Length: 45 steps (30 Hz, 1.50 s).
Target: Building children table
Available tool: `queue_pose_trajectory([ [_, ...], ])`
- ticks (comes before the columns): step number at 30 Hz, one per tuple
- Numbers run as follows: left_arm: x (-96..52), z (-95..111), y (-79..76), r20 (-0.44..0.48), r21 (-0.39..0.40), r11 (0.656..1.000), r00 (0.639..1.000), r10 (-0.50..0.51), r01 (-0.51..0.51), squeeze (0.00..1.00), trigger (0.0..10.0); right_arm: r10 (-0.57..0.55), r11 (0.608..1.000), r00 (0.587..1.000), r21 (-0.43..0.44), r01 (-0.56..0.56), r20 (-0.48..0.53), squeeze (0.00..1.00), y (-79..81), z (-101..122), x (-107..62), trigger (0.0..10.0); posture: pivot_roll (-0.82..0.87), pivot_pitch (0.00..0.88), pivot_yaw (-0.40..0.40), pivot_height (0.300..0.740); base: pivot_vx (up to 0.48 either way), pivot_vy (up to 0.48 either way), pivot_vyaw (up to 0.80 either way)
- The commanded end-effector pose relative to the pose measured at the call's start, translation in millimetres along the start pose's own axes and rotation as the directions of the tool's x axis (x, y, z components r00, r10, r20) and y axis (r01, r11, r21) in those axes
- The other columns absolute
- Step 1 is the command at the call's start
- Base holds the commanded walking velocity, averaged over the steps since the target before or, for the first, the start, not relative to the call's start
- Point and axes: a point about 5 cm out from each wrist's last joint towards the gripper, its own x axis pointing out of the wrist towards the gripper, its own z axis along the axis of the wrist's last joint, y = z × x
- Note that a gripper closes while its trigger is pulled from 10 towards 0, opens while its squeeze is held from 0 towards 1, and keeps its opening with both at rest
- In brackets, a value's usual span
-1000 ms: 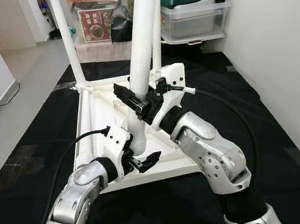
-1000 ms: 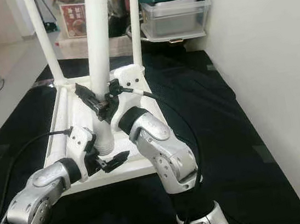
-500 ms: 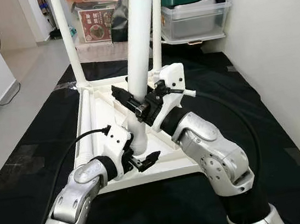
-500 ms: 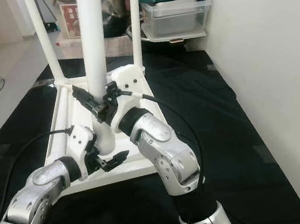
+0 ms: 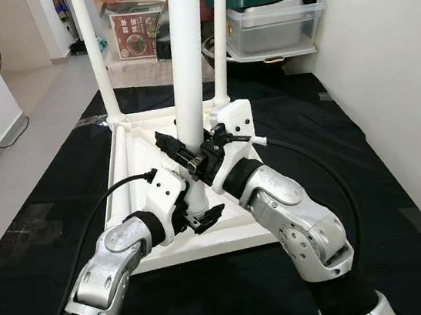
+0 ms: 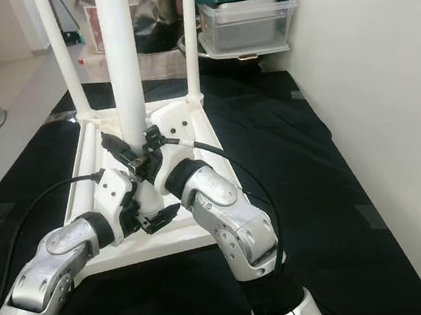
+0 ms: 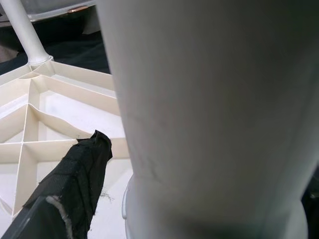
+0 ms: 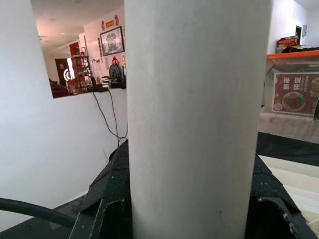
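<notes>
Nearest to me, my left gripper (image 5: 199, 215) sits low at the foot of the white table leg (image 5: 188, 75), one finger (image 7: 70, 186) lying against the near left side of the leg's base; the jaws are parted around that base rather than clamped, and I judge they are there to steady the bottom end where it meets the tabletop. A little farther and higher, my right gripper (image 5: 188, 154) has its two black fingers closed on the same leg from either side, holding it upright. The leg stands almost vertical over the near middle of the upturned white tabletop (image 5: 143, 143), whose ribbed underside faces up on the black floor mat (image 5: 284, 124). A grip high and a grip low should keep the long leg from tipping. Beyond my hands, two more legs (image 5: 93, 52) already stand in the far corners. Farther still, storage boxes (image 5: 267, 26) line the wall.
</notes>
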Motion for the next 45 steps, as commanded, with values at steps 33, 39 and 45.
queue_pose_trajectory([
  [33, -22.6, 0, -2.7, -0.021, 0.033, 0.994, 0.995, -0.101, 0.102, 0.00, 10.0, 0.189, 0.979, 0.982, 0.081, -0.188, -0.004, 0.91, -8.1, 13, -9.1, 10.0, 0.05, 0.000, -0.036, 0.740, 0.000, 0.000, 0.00],
  [39, -41.6, 4, -14.3, -0.031, 0.028, 0.976, 0.976, -0.216, 0.217, 0.00, 10.0, 0.454, 0.883, 0.890, 0.147, -0.445, -0.034, 0.00, -6.4, 15, -28.9, 10.0, 0.07, 0.000, -0.047, 0.740, 0.000, 0.000, 0.00],
  [45, -56.7, 9, -27.2, -0.035, -0.005, 0.943, 0.943, -0.332, 0.332, 0.00, 10.0, 0.574, 0.810, 0.819, 0.171, -0.562, -0.027, 0.00, -5.8, 18, -36.0, 10.0, 0.07, 0.000, -0.052, 0.740, 0.000, 0.000, 0.00],
])
